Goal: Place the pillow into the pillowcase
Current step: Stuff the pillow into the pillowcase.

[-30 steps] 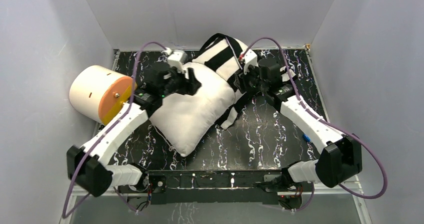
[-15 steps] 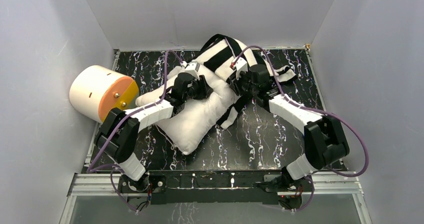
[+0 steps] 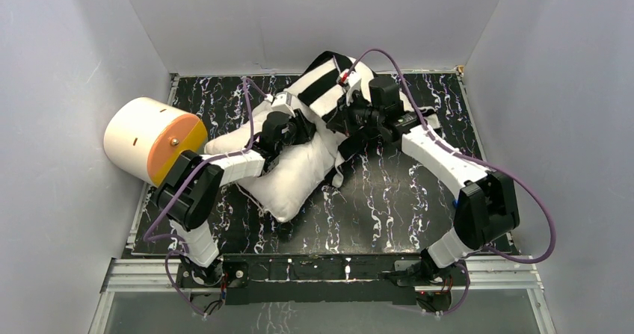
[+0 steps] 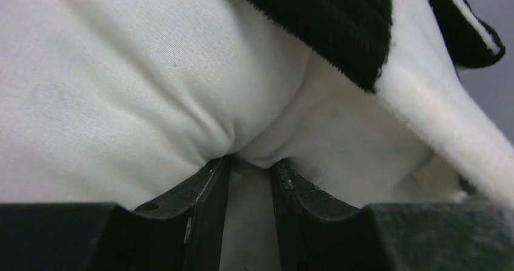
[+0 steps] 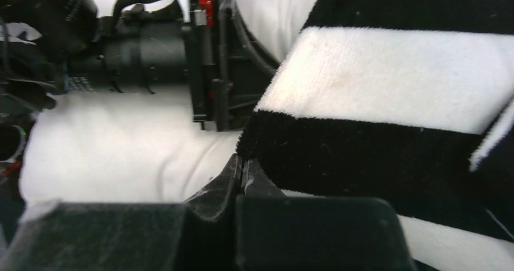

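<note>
The white pillow (image 3: pixel 288 178) lies slantwise mid-table, its far end inside the black-and-white striped pillowcase (image 3: pixel 323 80). My left gripper (image 3: pixel 300 130) rests on the pillow near the case's mouth. In the left wrist view its jaws (image 4: pixel 250 163) pinch a fold of the pillow (image 4: pixel 121 83), with the pillowcase (image 4: pixel 327 22) just beyond. My right gripper (image 3: pixel 350 119) sits at the case's near edge. In the right wrist view it (image 5: pixel 242 165) is shut, tips touching a black stripe's edge of the pillowcase (image 5: pixel 388 83) beside the pillow (image 5: pixel 109 156). Whether fabric is caught there is unclear.
A cream cylinder with an orange face (image 3: pixel 149 140) lies at the table's left edge. The black marbled tabletop (image 3: pixel 404 207) is walled by grey panels on three sides. The left arm's wrist (image 5: pixel 145 53) is close ahead of the right gripper.
Both arms have reached farther toward the pillowcase's mouth. The left gripper has closed onto a fold of the pillow. The right gripper has shut at the pillowcase's edge.
</note>
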